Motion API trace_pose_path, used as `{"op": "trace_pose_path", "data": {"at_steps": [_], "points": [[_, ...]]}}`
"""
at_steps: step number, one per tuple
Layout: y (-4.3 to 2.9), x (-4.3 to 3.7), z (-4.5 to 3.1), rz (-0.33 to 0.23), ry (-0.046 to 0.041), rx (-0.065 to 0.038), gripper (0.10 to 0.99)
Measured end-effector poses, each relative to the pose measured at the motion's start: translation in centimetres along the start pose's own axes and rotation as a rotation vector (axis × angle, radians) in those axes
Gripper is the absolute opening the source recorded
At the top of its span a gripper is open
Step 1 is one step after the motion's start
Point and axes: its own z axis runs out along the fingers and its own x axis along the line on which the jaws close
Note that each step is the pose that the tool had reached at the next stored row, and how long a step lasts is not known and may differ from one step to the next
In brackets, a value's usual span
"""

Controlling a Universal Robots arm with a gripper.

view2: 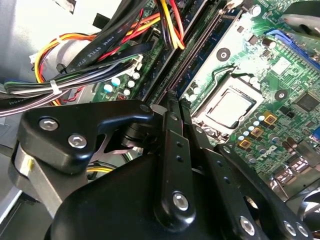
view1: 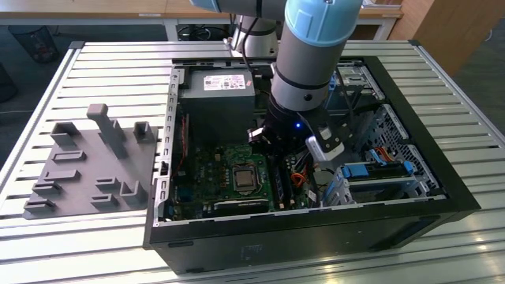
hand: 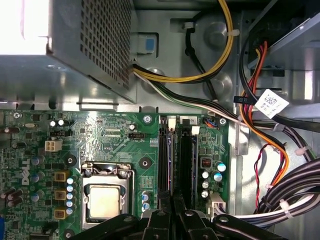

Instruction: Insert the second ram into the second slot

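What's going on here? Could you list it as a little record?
Place: open PC case on a slatted table
Arm: reaches down into the case
Gripper: over the RAM slots, beside the processor
Ram: a stick stands in the slots in the first wrist view; its seating can't be told
Elsewhere: grey holder tray at the exterior view's left

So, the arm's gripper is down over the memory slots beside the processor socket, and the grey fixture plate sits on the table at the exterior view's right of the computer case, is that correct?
Not quite: the grey fixture plate sits at the exterior view's left of the computer case, as the exterior view shows. The rest holds: the gripper is down over the memory slots beside the processor socket, seen in the first wrist view.
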Motion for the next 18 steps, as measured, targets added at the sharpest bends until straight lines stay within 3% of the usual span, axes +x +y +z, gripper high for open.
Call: {"op": "trace_pose_path", "data": {"at_steps": [18], "points": [[-0.01, -0.03, 0.34, 0.008, 0.0, -0.001, 0.137]]}}
